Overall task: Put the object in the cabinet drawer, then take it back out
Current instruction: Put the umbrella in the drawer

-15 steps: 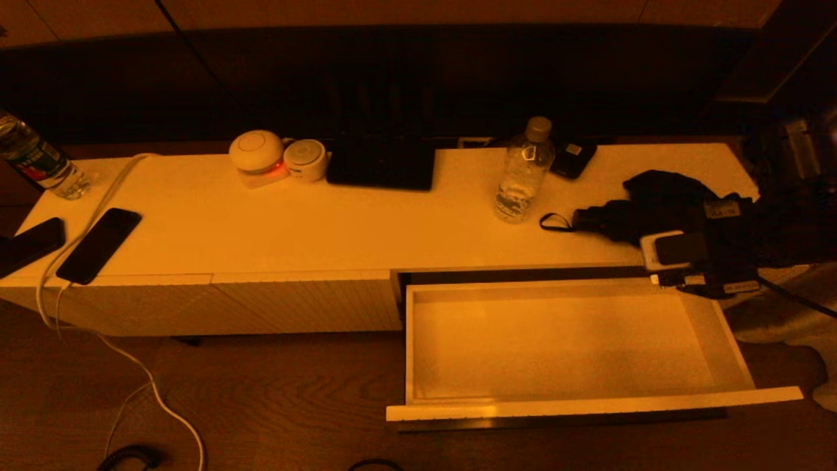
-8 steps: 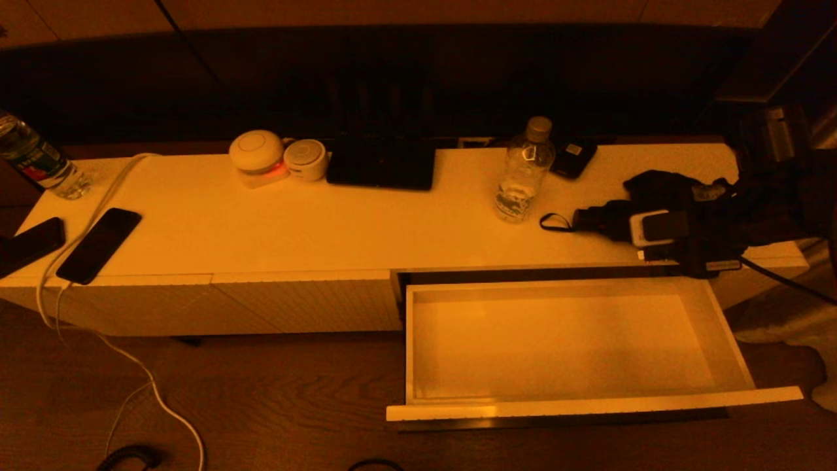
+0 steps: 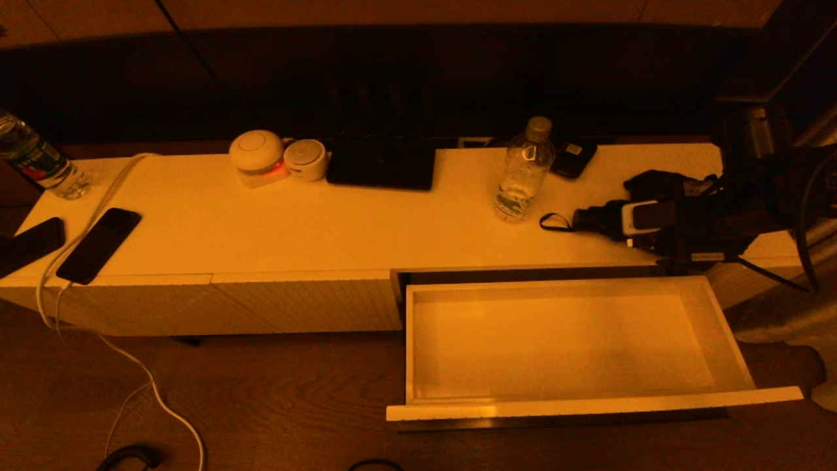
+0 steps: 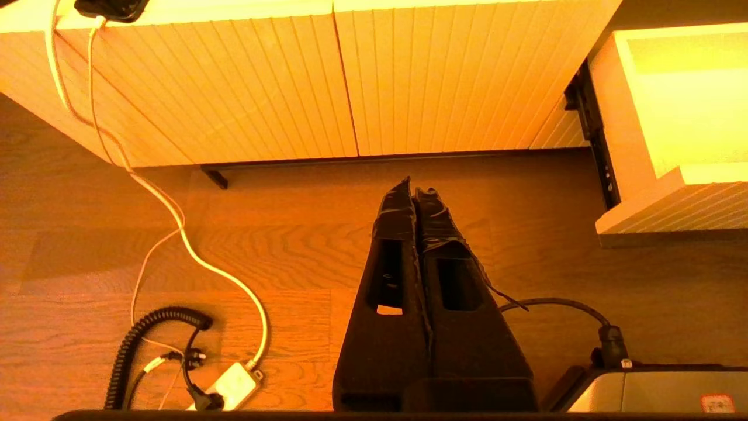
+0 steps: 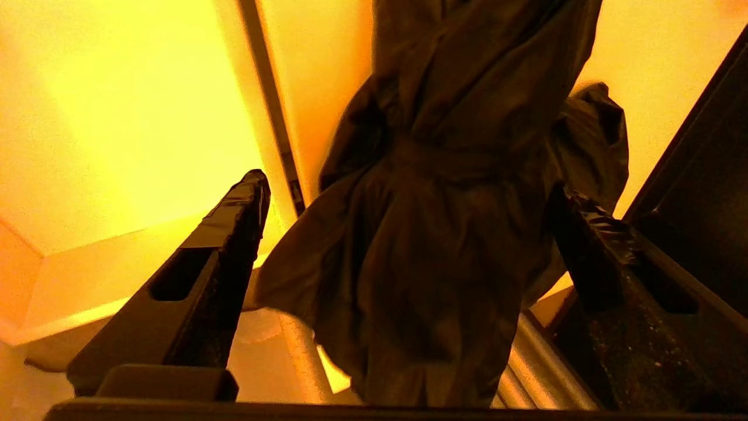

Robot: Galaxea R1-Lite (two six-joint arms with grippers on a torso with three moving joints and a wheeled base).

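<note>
The object, a black folded fabric bundle with a wrist loop, lies on the right end of the cabinet top. My right gripper hovers over it, pointing mostly down. In the right wrist view the right gripper is open, one finger on each side of the dark fabric, apart from it. The cabinet drawer is pulled out below, its white inside bare. My left gripper is shut on nothing above the wooden floor in front of the cabinet.
On the cabinet top stand a clear water bottle, a small black device, a dark flat slab, two round white gadgets, two phones and another bottle. A white cable trails onto the floor.
My right arm has moved a little sideways and down above the cabinet top, over the black object. Its jaws have opened slightly wider.
</note>
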